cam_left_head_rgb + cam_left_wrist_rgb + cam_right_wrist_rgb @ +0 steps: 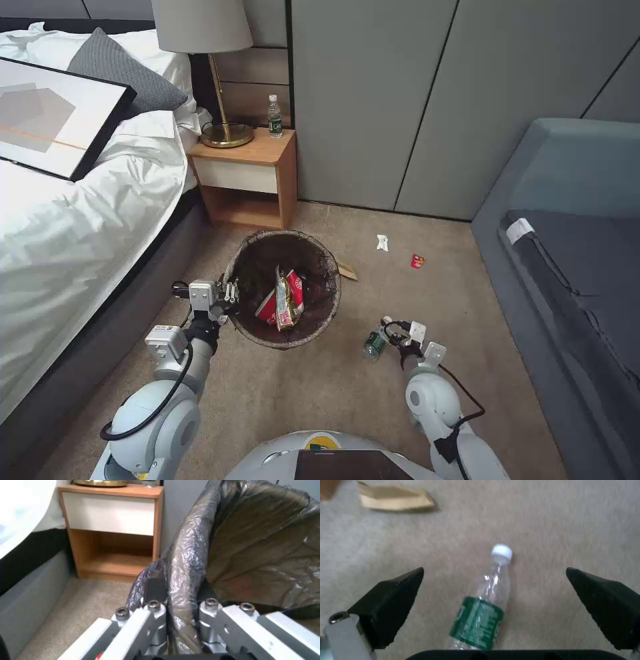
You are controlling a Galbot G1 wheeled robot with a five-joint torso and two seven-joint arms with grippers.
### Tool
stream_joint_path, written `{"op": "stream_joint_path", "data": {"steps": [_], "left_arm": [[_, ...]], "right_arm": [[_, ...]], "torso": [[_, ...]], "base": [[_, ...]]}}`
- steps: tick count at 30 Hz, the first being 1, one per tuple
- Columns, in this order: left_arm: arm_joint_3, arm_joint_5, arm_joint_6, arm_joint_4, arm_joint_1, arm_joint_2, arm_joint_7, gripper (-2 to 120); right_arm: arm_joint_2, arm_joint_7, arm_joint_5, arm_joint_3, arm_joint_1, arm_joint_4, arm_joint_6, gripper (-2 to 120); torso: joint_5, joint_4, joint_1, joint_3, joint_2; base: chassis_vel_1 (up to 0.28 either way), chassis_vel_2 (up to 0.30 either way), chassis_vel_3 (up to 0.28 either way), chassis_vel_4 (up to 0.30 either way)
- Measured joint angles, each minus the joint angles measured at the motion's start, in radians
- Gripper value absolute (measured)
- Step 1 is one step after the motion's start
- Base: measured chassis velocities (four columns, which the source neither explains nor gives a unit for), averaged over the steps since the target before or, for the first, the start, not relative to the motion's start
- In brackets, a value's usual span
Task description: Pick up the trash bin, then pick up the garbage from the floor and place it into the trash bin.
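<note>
Your left gripper (231, 293) pinches the trash bin (331, 293) rim; right gripper (495, 597), fingers apart, must close on the bottle (483, 607)

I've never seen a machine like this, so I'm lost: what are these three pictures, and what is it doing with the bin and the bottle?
It is a wheeled robot with two arms, each ending in a gripper. The wide picture comes from a camera on its head, looking down at the carpet. The other two come from cameras on its wrists. The left gripper is shut on the bag-lined rim of the trash bin, which already holds red and foil snack packets. The right gripper hangs open above a green-labelled plastic bottle lying on the floor, one jaw on each side. A paper scrap, a white scrap and a red wrapper lie farther off.
</note>
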Motion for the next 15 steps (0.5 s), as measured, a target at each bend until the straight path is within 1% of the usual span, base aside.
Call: {"op": "stream_joint_path", "data": {"steps": [1,4,6,9,11,14,15], "left_arm": [[0.000,0.000,0.000,0.000,0.000,0.000,0.000,7],[0.003,0.001,0.000,0.002,-0.001,0.001,0.003,7],[0.003,0.001,0.000,0.002,-0.001,0.001,0.003,7],[0.003,0.004,-0.001,-0.001,0.004,0.001,0.006,7],[0.003,0.005,-0.002,-0.002,0.004,0.001,0.006,7],[0.003,0.006,-0.003,-0.005,0.007,-0.001,0.006,7],[0.003,0.006,-0.003,-0.005,0.007,-0.001,0.006,7]], "right_arm": [[0.000,0.000,0.000,0.000,0.000,0.000,0.000,100],[0.020,0.015,-0.003,-0.015,0.034,-0.067,0.007,100],[0.023,0.017,-0.005,-0.020,0.044,-0.084,0.009,100],[0.042,0.031,-0.019,-0.038,0.095,-0.167,0.021,100],[0.046,0.034,-0.020,-0.040,0.102,-0.178,0.022,100],[0.061,0.040,-0.042,-0.050,0.137,-0.241,0.031,100],[0.061,0.040,-0.042,-0.050,0.137,-0.241,0.031,100]], "torso": [[0.0000,0.0000,0.000,0.000,0.000],[0.0000,-0.0001,0.000,0.000,0.000],[0.0001,0.0000,0.000,0.000,0.000],[0.0001,0.0001,0.000,0.000,0.000],[0.0001,0.0001,0.000,0.000,0.000],[0.0001,0.0001,0.000,0.000,0.000],[0.0001,0.0001,0.000,0.000,0.000]], "base": [[0.000,0.000,0.000,0.000],[0.000,0.000,0.000,0.000],[0.000,0.000,0.000,0.000],[0.000,0.000,0.000,0.000],[0.000,0.000,0.000,0.000],[0.000,0.000,0.000,0.000],[0.000,0.000,0.000,0.000]]}}
